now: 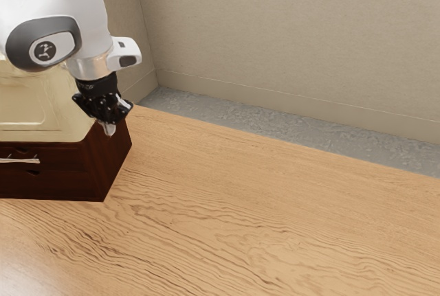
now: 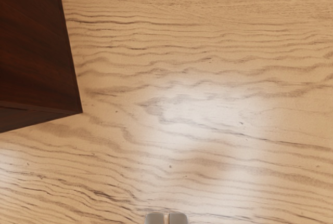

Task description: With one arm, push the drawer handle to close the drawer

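Crossing dark wood, the slim pale handle seems metal

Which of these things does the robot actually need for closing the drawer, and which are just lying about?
For the job:
- the fingers
- the drawer handle
- the dark cabinet

Just surroundings:
- the wooden table
- the beige wall
- the grey floor

A boxy dark-brown wooden cabinet stands on a flat light-brown wooden table, near its far edge, at the exterior view's left.
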